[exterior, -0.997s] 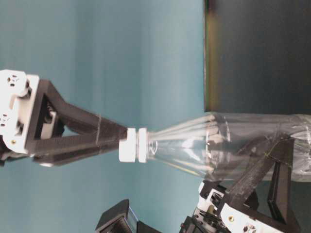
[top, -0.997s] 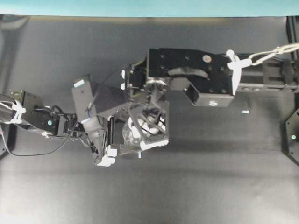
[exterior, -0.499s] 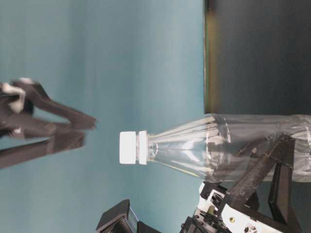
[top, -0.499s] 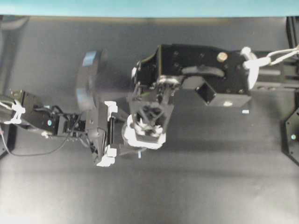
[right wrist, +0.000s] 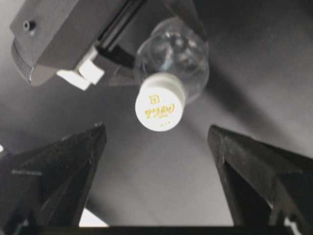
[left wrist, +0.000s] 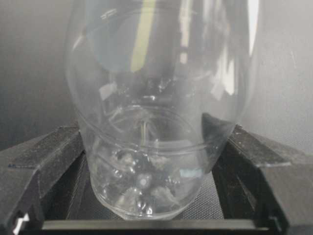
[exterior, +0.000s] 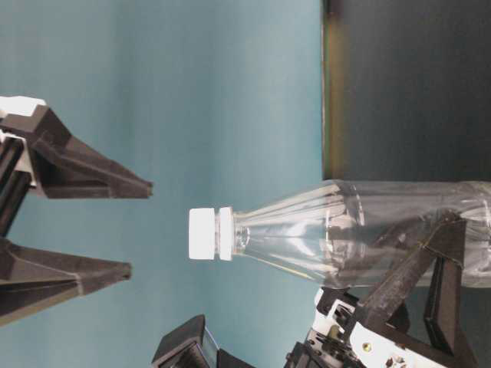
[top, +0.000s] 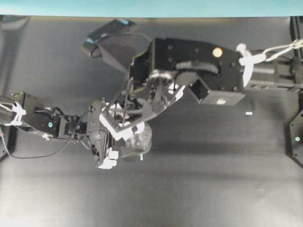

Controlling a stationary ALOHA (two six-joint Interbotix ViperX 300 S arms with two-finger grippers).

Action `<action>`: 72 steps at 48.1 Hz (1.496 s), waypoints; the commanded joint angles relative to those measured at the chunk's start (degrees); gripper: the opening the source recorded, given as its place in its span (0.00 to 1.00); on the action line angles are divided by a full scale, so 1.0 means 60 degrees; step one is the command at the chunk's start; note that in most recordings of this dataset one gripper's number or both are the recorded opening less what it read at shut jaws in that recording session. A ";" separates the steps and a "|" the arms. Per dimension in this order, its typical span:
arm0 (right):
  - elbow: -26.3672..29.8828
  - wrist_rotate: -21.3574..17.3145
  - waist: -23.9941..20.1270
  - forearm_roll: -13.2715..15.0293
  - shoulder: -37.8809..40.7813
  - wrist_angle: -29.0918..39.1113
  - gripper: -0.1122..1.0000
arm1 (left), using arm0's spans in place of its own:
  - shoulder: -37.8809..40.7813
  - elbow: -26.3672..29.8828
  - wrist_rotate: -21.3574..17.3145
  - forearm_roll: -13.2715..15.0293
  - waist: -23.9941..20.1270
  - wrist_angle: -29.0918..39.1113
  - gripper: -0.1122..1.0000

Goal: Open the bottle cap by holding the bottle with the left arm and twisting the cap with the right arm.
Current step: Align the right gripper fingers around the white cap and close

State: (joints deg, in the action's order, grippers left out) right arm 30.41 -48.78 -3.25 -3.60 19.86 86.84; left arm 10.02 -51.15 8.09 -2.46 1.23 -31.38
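Observation:
The clear bottle (exterior: pixel 360 230) stands upright on the dark table, its base clamped between my left gripper's (left wrist: pixel 156 131) black fingers (left wrist: pixel 44 156), which press on both sides. From overhead the bottle (top: pixel 143 140) shows just under the right arm. The white bottle cap (right wrist: pixel 160 108) sits on the neck, also visible from the table-level view as the cap (exterior: pixel 203 233). My right gripper (right wrist: pixel 156 128) is open wide, hovering off the end of the cap without touching it. Its two fingertips (exterior: pixel 138 186) stand well apart and short of the cap.
A tiny white scrap (top: pixel 248 113) lies on the table to the right. The right arm's boxy wrist block (top: pixel 208 71) hangs over the table's middle. A teal wall (top: pixel 151 7) borders the far edge, and a black mount (top: pixel 297 139) sits at the right edge.
A second ago the right gripper was shut on the cap. It has let go, drawn back off the cap, opened wide and turned its wrist. The bottle and left gripper have not moved.

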 commanded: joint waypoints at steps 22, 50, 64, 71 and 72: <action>-0.0234 0.0044 -0.0044 0.0015 0.0366 -0.0073 0.75 | 0.0132 -0.0088 0.0088 -0.0029 0.0059 0.0220 0.84; -0.0703 0.1655 -0.0073 -0.0029 0.0264 -0.0630 0.45 | 0.0132 -0.0088 0.0088 -0.0029 0.0029 0.0220 0.84; -0.0601 0.5449 0.0000 -0.0176 0.0293 -0.0410 0.45 | 0.0146 -0.0088 0.0073 -0.0029 -0.0029 0.0220 0.84; -0.0542 0.6885 0.0000 -0.0176 0.0322 -0.0190 0.45 | 0.0132 -0.0073 0.0073 -0.0029 -0.0029 0.0234 0.84; -0.0557 0.7061 0.0000 -0.0176 0.0322 -0.0190 0.45 | 0.0132 -0.0073 0.0073 -0.0029 -0.0029 0.0234 0.84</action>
State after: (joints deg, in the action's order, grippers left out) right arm 26.72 -9.58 -3.25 -4.48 21.71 85.34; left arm 10.11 -51.15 8.09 -2.46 1.23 -31.20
